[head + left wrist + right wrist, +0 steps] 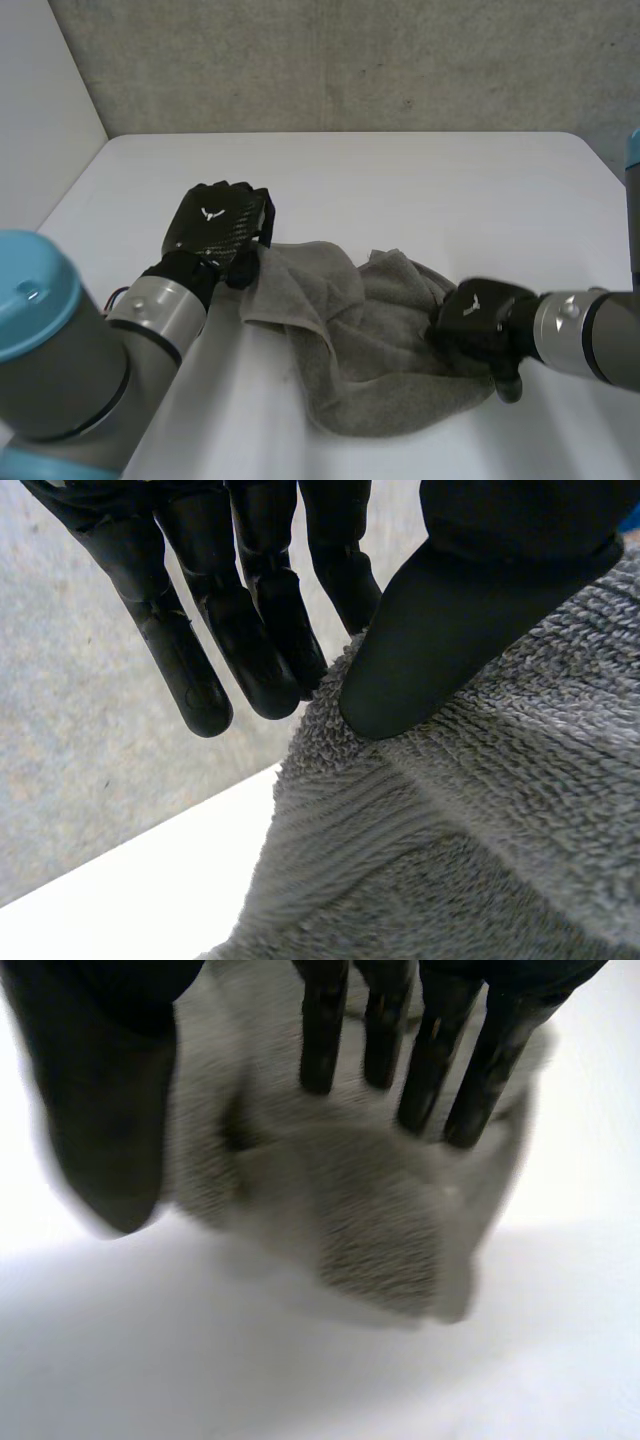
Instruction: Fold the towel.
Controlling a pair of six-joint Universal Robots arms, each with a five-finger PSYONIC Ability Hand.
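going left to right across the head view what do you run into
left arm → left hand, at the towel's left edge → towel, crumpled on the white table → right hand, at the towel's right edge → right arm

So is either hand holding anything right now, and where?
The left hand pinches the towel by its edge; the right hand is open over the towel, holding nothing.

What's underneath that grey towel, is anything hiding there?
The crumpled towel lies on the white table. What is beneath its folds is covered. On top, the left hand pinches one corner; the right hand reaches straight fingers over the opposite edge.
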